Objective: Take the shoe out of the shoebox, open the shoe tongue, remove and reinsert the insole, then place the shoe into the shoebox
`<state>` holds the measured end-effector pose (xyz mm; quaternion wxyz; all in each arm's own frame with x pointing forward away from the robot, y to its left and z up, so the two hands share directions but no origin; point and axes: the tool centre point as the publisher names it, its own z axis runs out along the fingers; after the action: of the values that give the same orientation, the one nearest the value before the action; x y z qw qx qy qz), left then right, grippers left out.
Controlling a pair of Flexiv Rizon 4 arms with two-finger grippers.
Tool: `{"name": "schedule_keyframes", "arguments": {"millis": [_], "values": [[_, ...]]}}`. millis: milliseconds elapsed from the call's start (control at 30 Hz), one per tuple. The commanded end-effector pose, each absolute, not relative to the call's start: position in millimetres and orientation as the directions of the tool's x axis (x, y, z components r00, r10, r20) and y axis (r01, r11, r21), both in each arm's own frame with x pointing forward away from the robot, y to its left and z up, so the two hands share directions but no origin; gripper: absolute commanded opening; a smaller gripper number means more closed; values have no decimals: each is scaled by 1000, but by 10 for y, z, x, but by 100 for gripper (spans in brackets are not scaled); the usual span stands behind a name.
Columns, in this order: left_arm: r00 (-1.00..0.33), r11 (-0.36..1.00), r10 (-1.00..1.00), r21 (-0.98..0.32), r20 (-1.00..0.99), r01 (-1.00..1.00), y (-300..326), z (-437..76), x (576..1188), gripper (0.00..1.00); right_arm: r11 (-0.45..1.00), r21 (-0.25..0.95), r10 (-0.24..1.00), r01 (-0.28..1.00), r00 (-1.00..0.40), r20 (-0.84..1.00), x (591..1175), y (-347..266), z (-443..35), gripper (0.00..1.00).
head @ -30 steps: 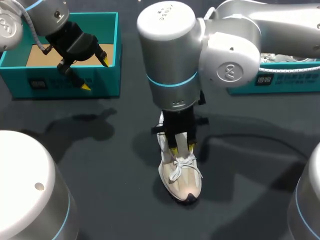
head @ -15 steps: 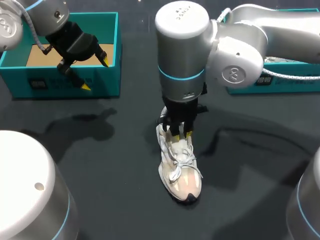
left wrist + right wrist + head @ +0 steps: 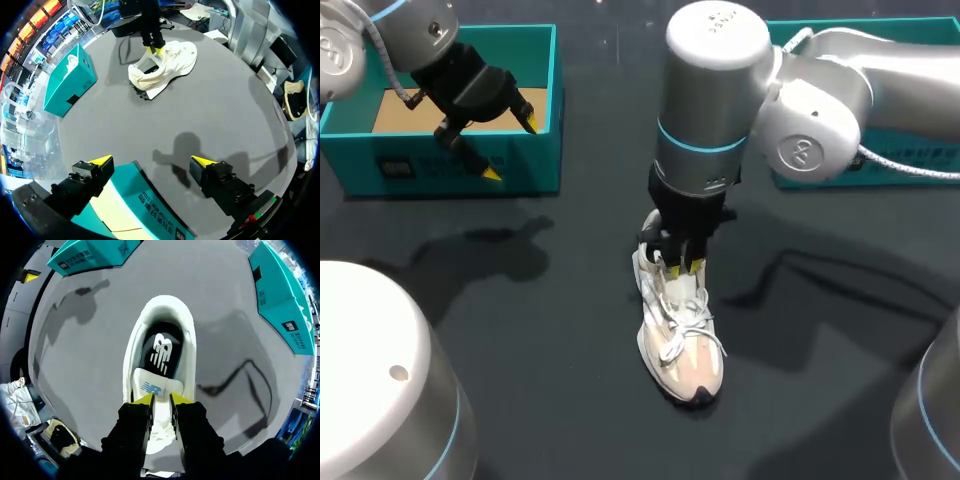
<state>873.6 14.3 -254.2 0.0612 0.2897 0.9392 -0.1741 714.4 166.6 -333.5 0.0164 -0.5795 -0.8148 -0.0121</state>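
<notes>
The right arm [image 3: 715, 110] is swinging its wrist toward the frame's right, and over the last second it is drawing the right gripper [image 3: 677, 265] back off the laces [image 3: 680, 325] toward the shoe's opening. Its fingers are sitting narrow, pinching the tongue [image 3: 152, 386] from both sides. The shoe [image 3: 682, 345] is standing upright at centre frame, toe toward the lower edge, unshifted. The left gripper [image 3: 511, 149] is hanging spread wide over the shoebox [image 3: 545, 160] at upper left, unmoved. Reading: the shoe is already out and the tongue-opening is getting under way; the dark insole [image 3: 161, 352] is still lying seated inside.
</notes>
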Motion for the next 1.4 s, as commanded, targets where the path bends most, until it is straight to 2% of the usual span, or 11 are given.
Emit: {"name": "schedule_keyframes", "arguments": {"millis": [33,267,567,700,833,933,967,1067,1100,1167,1400], "values": [[-824,772,523,-290,-216,566,148,-2539,8731,100,336,0,941,942,-336,38,7204,1672,-3430,21],[-824,772,523,-290,-216,566,148,-2539,8731,100,377,4,919,926,-375,122,7347,1610,-3670,17],[-824,772,523,-290,-216,566,148,-2539,8731,100,505,-75,857,860,-510,-72,7249,1477,-2997,25],[-824,772,523,-290,-216,566,148,-2539,8731,100,625,-116,754,772,-635,-166,7232,1395,-2671,28],[-824,772,523,-290,-216,566,148,-2539,8731,100,816,-99,548,570,-816,-185,7307,1309,-2516,33],[-824,772,523,-290,-216,566,148,-2539,8731,100,901,-126,390,415,-902,-185,7386,1245,-2509,49],[-824,772,523,-290,-216,566,148,-2539,8731,100,923,-130,339,363,-924,-178,7414,1229,-2528,64],[-824,772,523,-290,-216,566,148,-2539,8731,100,980,-103,150,169,-974,-173,7484,1196,-2603,82],[-824,772,523,-290,-216,566,148,-2539,8731,100,993,-94,49,65,-985,-163,7491,1190,-2640,100],[-824,772,523,-290,-216,566,148,-2539,8731,100,984,-56,-173,-167,-974,-147,7466,1120,-2733,100],[-824,772,523,-290,-216,566,148,-2539,8731,100,984,-56,-173,-167,-974,-147,7466,1120,-2733,100]]}}
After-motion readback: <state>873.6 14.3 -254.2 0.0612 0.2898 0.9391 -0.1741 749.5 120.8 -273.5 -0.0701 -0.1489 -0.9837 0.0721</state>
